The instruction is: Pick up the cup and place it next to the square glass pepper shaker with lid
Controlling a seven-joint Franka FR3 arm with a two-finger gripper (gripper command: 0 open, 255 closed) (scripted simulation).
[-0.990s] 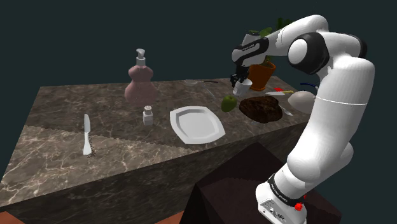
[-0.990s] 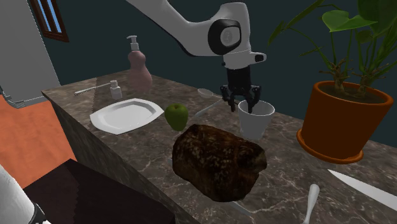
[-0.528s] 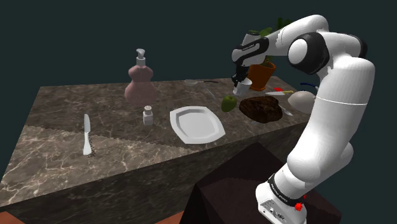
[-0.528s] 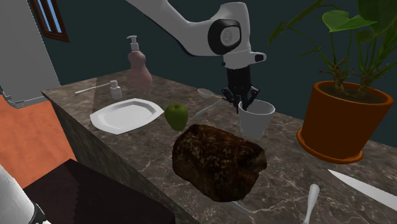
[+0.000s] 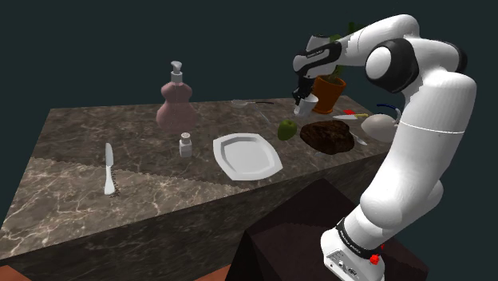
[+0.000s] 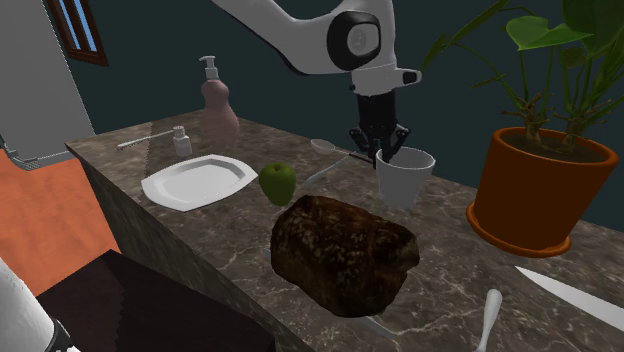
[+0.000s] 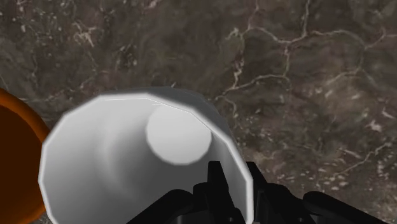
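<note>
The white cup [image 6: 405, 178] hangs just above the marble counter [image 6: 200, 230], slightly tilted, between the green apple and the orange plant pot. My gripper [image 6: 381, 155] is shut on the cup's rim wall, one finger inside and one outside. The wrist view looks down into the cup [image 7: 127, 159], with the fingers [image 7: 216, 181] clasping its wall. In the shoulder view the cup [image 5: 308, 103] hangs under the gripper [image 5: 302, 94] at the counter's far right. The small pepper shaker [image 5: 185, 144] with a lid stands left of the white plate; it is also the small shaker [image 6: 181, 140] near the soap dispenser.
A white plate [image 5: 247, 155] and a green apple [image 6: 278, 183] lie between cup and shaker, a dark bread loaf in front of the cup. A pink soap dispenser [image 5: 175, 100] stands behind the shaker. A potted plant [image 6: 540, 185] is close beside the cup. A knife [image 5: 108, 169] lies far left.
The fingers closed on the cup's rim. The gripper then rose a little, taking the cup off the counter.
</note>
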